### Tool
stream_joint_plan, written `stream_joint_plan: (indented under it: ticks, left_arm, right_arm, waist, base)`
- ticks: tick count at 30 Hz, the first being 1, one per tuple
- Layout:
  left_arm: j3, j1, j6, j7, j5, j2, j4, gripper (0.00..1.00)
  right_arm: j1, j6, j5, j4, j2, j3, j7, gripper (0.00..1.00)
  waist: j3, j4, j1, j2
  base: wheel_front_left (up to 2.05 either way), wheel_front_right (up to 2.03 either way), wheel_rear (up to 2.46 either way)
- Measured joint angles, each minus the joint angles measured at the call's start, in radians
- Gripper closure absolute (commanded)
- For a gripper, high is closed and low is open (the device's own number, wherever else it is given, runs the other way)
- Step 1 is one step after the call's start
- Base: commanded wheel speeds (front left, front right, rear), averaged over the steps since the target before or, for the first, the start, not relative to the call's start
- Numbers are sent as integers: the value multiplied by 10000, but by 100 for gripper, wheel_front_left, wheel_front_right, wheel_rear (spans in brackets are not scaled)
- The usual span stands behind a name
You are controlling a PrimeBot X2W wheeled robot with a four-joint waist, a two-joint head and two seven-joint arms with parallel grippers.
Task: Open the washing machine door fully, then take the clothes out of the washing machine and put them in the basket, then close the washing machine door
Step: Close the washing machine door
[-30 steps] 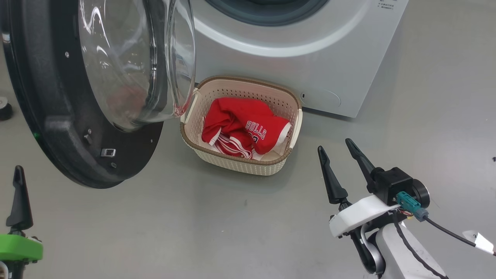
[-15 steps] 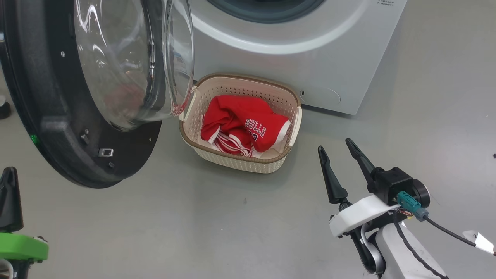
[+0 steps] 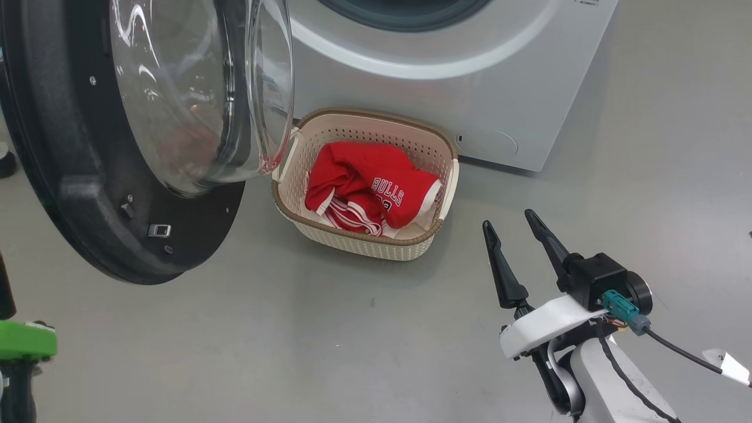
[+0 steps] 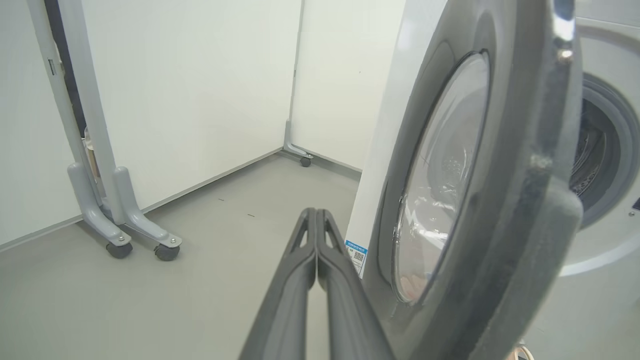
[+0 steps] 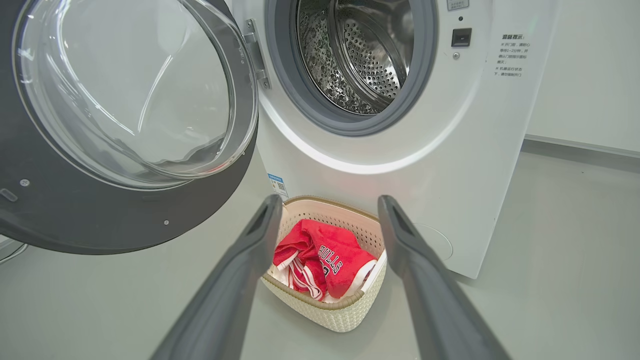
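The washing machine door [image 3: 88,194] hangs wide open on the left, its glass bowl bulging toward the basket. The white washing machine [image 3: 499,88] stands behind, and its steel drum [image 5: 360,50] holds no clothes that I can see. The clothes [image 3: 364,176], a red BULLS jersey over some white fabric, lie in the cream basket [image 3: 364,247] in front of the machine. My right gripper [image 3: 509,221] is open above the floor, right of the basket, with nothing in it. My left gripper [image 4: 315,215] is shut on nothing, close beside the door's outer face [image 4: 500,200].
White partition panels on grey wheeled feet [image 4: 120,235] stand on the far side of the door. A small dark round object [image 3: 4,161] sits on the grey floor at the head view's left edge. Open floor [image 3: 352,341] spreads in front of the basket.
My left gripper's fingers have closed together, and it has slid toward the head view's left edge. The head view has shifted slightly. The right arm, basket and clothes are unmoved.
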Motion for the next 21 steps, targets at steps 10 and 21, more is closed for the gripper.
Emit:
stream_joint_plan:
  ticks: [10, 21]
  left_arm:
    - [1034, -762, 0, 1847, -4119, -1089, 454, 100]
    - [2031, -1375, 226, 4107, -7856, -2023, 740, 100]
  right_arm:
    - [-5, 0, 2, 10, 2, 42, -2, 0]
    - [-5, 0, 12, 17, 4, 36, -2, 0]
  waist:
    - [13, -97, 0, 0]
    - [24, -153, 0, 0]
  base:
    - [0, 0, 0]
    - [0, 0, 0]
